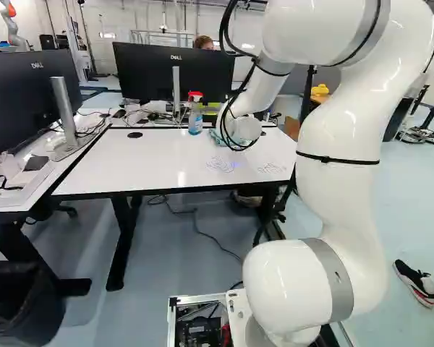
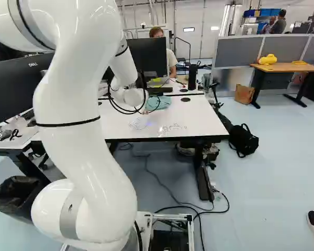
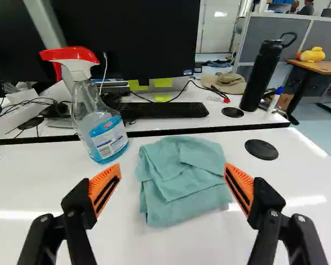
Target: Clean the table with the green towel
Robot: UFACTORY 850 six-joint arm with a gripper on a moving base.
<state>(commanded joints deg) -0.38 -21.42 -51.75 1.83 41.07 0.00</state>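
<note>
Green cloth towel (image 3: pixel 182 179): folded on glossy white table (image 3: pixel 154 248), ahead of black, orange-padded gripper (image 3: pixel 172 169) — spread wide. Requires centring over folds, level descent — then even, firm closing.

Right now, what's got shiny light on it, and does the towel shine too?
Wrist view: white glare streaks on the table, to either side of the green towel, which looks matte; left base view: bright highlights on the glossy white arm.
</note>
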